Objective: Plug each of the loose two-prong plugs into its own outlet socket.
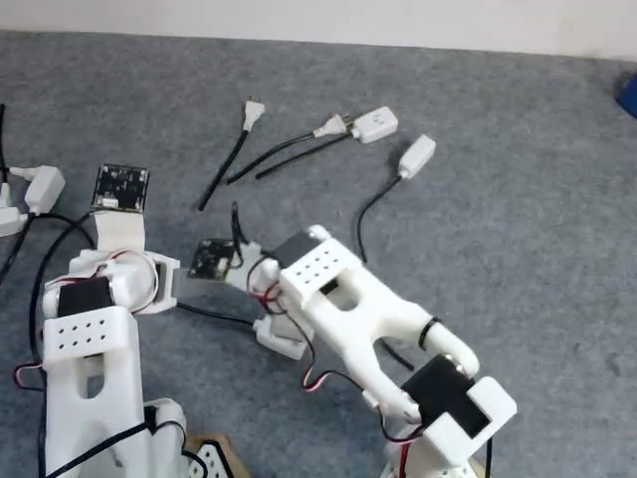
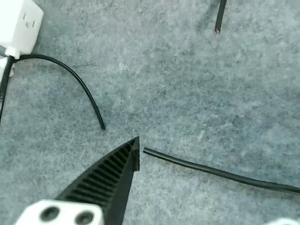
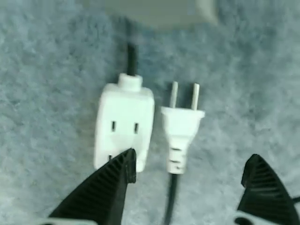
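Right gripper (image 3: 192,158) gapes wide over the plug (image 3: 182,123), but the socket (image 3: 124,126) lies just beside it, so a closing finger could knock that askew.

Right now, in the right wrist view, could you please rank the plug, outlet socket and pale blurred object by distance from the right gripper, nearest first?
1. Plug: its cord lies within the open right gripper.
2. Outlet socket, beside the plug, by one fingertip.
3. Pale blurred object, past the socket's cord.
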Tool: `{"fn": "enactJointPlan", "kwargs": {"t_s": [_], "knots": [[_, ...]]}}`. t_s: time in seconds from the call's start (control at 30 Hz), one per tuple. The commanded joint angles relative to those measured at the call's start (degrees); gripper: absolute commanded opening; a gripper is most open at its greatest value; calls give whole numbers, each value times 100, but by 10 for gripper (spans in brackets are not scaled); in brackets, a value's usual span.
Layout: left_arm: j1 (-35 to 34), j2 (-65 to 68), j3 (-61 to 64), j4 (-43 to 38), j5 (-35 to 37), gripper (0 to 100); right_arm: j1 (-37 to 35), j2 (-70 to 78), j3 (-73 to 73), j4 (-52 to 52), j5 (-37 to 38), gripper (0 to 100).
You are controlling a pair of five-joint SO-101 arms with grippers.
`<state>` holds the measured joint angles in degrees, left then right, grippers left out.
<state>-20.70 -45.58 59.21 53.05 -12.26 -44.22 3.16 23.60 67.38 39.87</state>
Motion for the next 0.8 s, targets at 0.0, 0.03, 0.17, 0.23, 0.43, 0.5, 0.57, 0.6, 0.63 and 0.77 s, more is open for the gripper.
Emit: {"fn": "enactJointPlan", "kwargs": {"t_s": [0.0, 0.03, 0.17, 0.23, 0.43, 0.5, 0.57, 0.6, 0.63, 0.77], "knots": [[-4, -22, 13, -88, -44, 553, 365, -66, -40, -48, 149, 343], [13, -22, 22, -88, -44, 553, 391, -127, -31, -48, 193, 343], [13, -22, 13, -88, -44, 553, 382, -374, -31, -22, 220, 343], [13, -22, 13, -88, -44, 553, 374, -400, -31, -57, 220, 343], [13, -22, 31, -88, -44, 553, 374, -31, 13, -435, 176, 342], [13, -22, 31, -79, -44, 553, 374, 145, 22, -620, 176, 342], [-13, -22, 31, -70, -44, 553, 374, 330, -4, -743, 176, 342], [-13, -22, 31, -70, -44, 553, 374, 409, -13, -831, 176, 342], [-13, -31, 31, -70, -44, 553, 374, 497, -22, -919, 176, 338], [-13, -40, 31, -62, -44, 553, 409, 831, -22, -1103, 176, 206]]}}
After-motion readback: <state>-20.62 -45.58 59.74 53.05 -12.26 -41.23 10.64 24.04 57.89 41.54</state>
